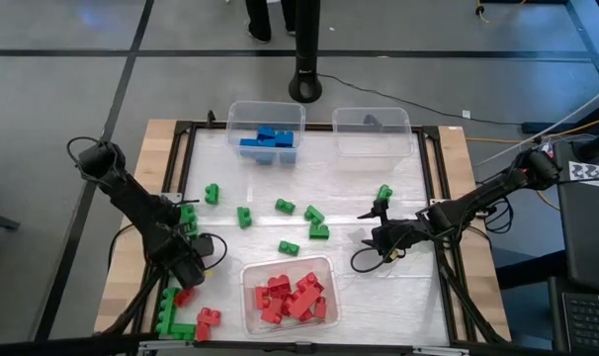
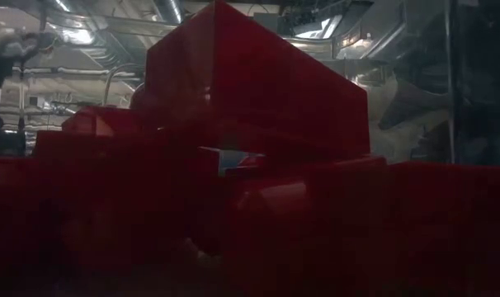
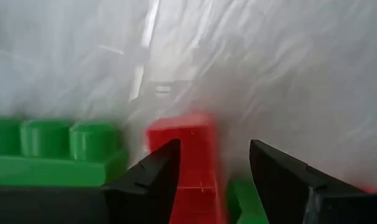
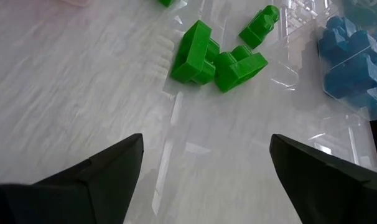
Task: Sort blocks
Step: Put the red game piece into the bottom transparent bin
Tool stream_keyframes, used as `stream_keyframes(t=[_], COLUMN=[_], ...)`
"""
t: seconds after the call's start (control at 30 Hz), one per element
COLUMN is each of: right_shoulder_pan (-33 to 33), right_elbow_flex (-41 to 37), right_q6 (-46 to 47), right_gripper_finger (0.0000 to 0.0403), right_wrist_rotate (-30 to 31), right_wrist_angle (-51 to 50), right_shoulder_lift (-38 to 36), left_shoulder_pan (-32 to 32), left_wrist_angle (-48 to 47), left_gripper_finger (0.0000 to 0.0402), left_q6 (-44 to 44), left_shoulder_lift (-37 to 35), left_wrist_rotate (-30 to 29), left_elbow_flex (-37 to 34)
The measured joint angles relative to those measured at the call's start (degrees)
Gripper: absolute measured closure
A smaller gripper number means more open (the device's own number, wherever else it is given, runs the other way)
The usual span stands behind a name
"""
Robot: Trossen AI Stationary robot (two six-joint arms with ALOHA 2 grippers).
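Note:
Green blocks (image 1: 285, 206) lie scattered over the middle of the table. A few more green (image 1: 169, 314) and red ones (image 1: 208, 318) sit near the left near corner. My left gripper (image 1: 188, 281) is open and low over that corner. In its wrist view its fingers stand on either side of a red block (image 3: 190, 146), next to a green block (image 3: 51, 149). My right gripper (image 1: 375, 244) is open and empty over bare table at the right. A green cluster (image 4: 216, 56) and the blue blocks (image 4: 350, 56) lie ahead of it. My left gripper comes at the red block (image 3: 190, 146) from above, almost straight down, and the block lies on the table between the open fingers. One finger (image 3: 154, 177) is close against the block's side. I cannot tell whether it touches.
Three clear bins: one with blue blocks (image 1: 265, 127) at the far edge, one beside it (image 1: 372, 131) holding no blocks that I can see, one with red blocks (image 1: 290, 294) at the near edge. Those red blocks (image 2: 258, 124) fill the low view. Free room lies between the bins.

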Motion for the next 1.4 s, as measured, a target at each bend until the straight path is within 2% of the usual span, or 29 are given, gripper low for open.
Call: stream_keyframes(t=[0.13,0.23,0.57,0.77,1.07,1.27,1.4], right_shoulder_pan=[-0.01,-0.02,-0.02,-0.01,-0.01,-0.02,-0.01], right_elbow_flex=[0.00,0.00,0.00,0.00,0.00,0.00,0.00], right_q6=[-0.02,-0.02,-0.03,-0.03,-0.03,-0.02,-0.03], right_gripper_finger=[0.0052,0.0052,0.0052,0.0052,0.0052,0.0052,0.0052], right_wrist_rotate=[-0.02,-0.02,0.00,-0.01,-0.01,-0.02,-0.02], right_wrist_angle=[-0.01,-0.02,0.00,-0.01,0.00,-0.02,-0.02], right_shoulder_lift=[0.00,0.00,0.00,0.00,0.00,0.00,0.00], left_shoulder_pan=[0.04,0.04,0.04,0.04,0.09,0.29,1.31], left_wrist_angle=[1.62,2.86,4.85,4.74,-0.41,-6.41,-6.90], left_gripper_finger=[0.0223,0.0242,0.0388,0.0388,0.0395,0.0393,0.0397], left_q6=[-0.83,-0.97,-0.74,-1.84,-1.30,0.83,5.14], left_shoulder_lift=[0.00,0.00,-0.06,-0.05,0.00,0.00,-0.02], left_wrist_rotate=[0.03,0.01,0.05,0.01,-2.83,-9.66,-14.41], left_elbow_flex=[-1.78,-2.14,-2.74,-2.30,4.71,13.24,20.20])
